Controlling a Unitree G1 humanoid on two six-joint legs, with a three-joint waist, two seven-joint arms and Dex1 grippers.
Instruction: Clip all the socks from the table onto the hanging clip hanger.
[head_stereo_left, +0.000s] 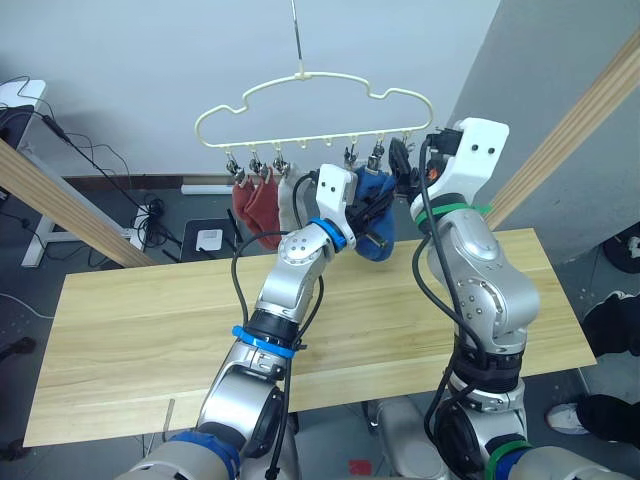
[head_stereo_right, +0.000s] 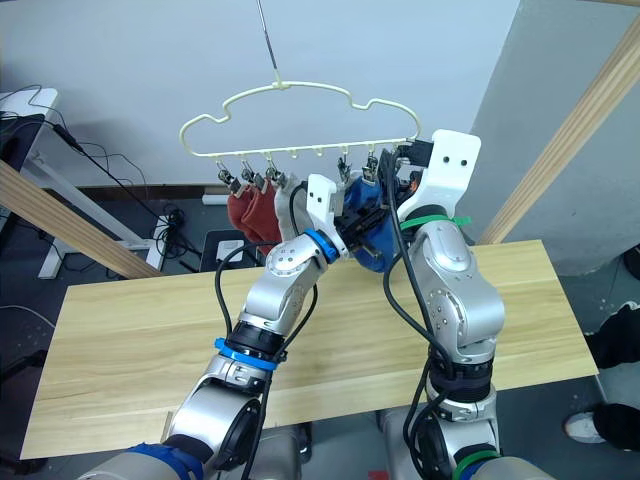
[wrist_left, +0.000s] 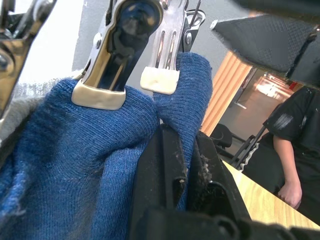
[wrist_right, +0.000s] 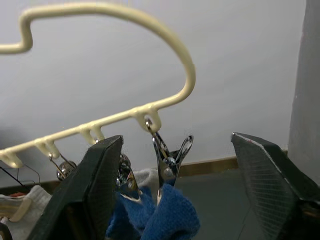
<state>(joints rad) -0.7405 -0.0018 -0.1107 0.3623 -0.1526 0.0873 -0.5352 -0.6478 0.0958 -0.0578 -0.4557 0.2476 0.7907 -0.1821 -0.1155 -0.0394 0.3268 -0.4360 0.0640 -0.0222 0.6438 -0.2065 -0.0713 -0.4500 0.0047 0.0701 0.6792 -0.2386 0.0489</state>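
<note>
Behind everything runs a pale wall, with slanted wooden poles (head_stereo_left: 60, 205) crossing at either side and cables trailing on the floor at the left. Across the front lies the table (head_stereo_left: 130, 330), its bare planks carrying no sock that I can see, which suggests the job is close to done.

Hung by its hook above the table's far edge is the clip hanger (head_stereo_left: 310, 95), high enough that both arms must reach up to it. Starting at its left end, two rust red socks (head_stereo_left: 255, 205) dangle from their clips, then a light grey sock (head_stereo_left: 287, 200) hangs beside them.

Next comes the left gripper (head_stereo_left: 372, 222), raised from below. Its wrist view shows its black fingers (wrist_left: 170, 165) pinched narrow on the fabric of a blue sock (wrist_left: 75, 165), pushing the cuff up against the metal clips (wrist_left: 160, 50). I take it the arm holds the sock there so the last clip can bite properly. Two clips already grip blue knit at their cream pads.

Furthest right is the right gripper (wrist_right: 175, 200), lifted level with the last clip at the hanger's end. Its two fingers stand wide apart, one either side of that clip, holding nothing, having just let go of it.

At the edge of the left wrist view, a person in dark clothes (wrist_left: 290, 145) sits by the table.
</note>
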